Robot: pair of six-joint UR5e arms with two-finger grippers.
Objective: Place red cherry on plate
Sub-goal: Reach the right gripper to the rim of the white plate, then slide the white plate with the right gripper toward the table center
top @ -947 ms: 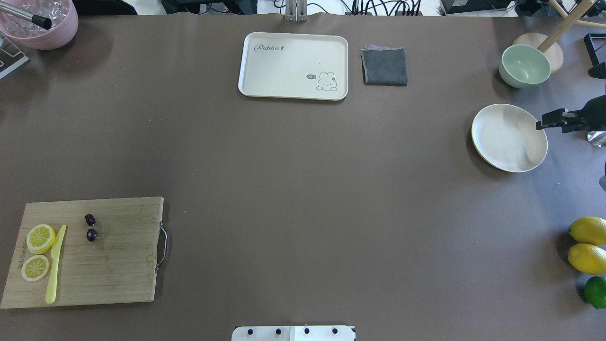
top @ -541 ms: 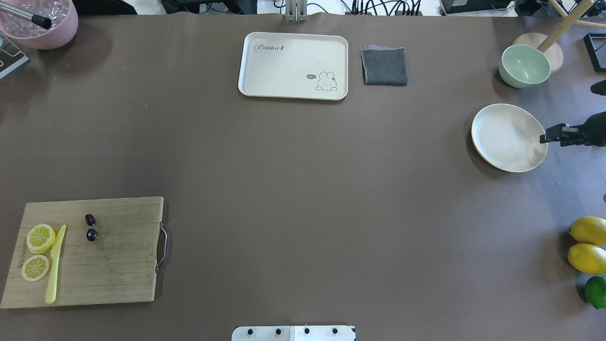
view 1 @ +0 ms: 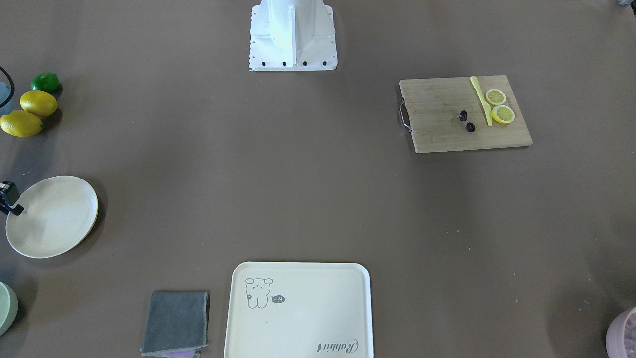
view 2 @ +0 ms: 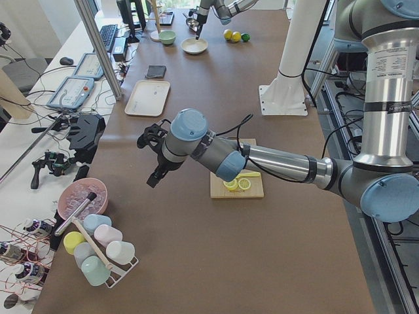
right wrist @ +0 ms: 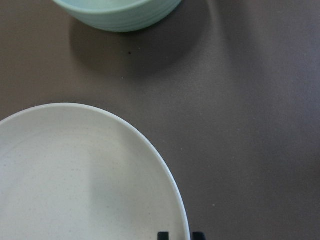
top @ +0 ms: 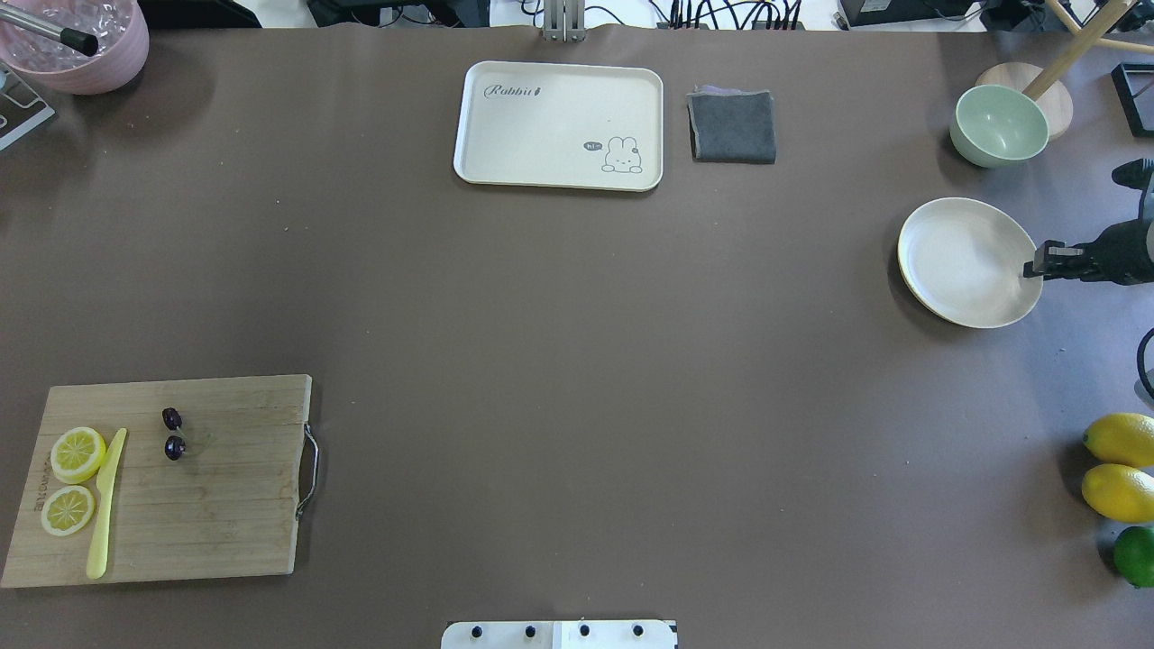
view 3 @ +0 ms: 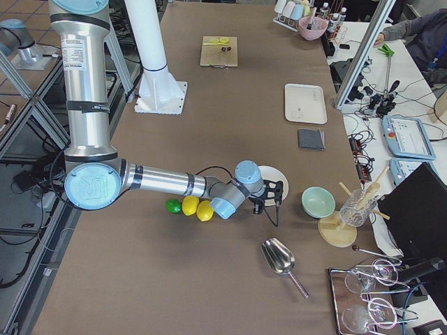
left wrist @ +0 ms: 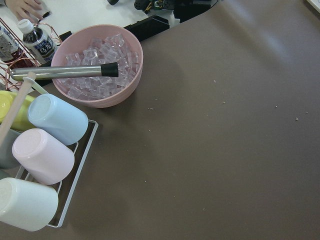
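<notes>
The red cherry (top: 171, 434) lies on the wooden cutting board (top: 225, 505) at the near left, a dark pair also seen in the front-facing view (view 1: 466, 122). Far off at the right sits the cream plate (top: 965, 261), bare inside (right wrist: 75, 180). My right gripper (top: 1037, 264) is at the plate's right rim. In the right wrist view its two fingertips (right wrist: 162, 235) straddle the rim with a narrow gap. My left gripper (view 2: 156, 176) hangs above the table left of the board, far from the cherry; whether it is open or shut cannot be told.
On the board lie two lemon slices (top: 72, 469) and a yellow knife (top: 104, 505). A green bowl (top: 999, 124) stands behind the plate. Lemons and a lime (top: 1131, 550) sit near right. A cream tray (top: 559, 126) and grey cloth (top: 732, 126) are at the back; a pink ice bowl (left wrist: 97, 65) at far left.
My right gripper has slid along the plate's right rim toward the robot and a little inward, now straddling the rim. The cherry and plate have not moved.
</notes>
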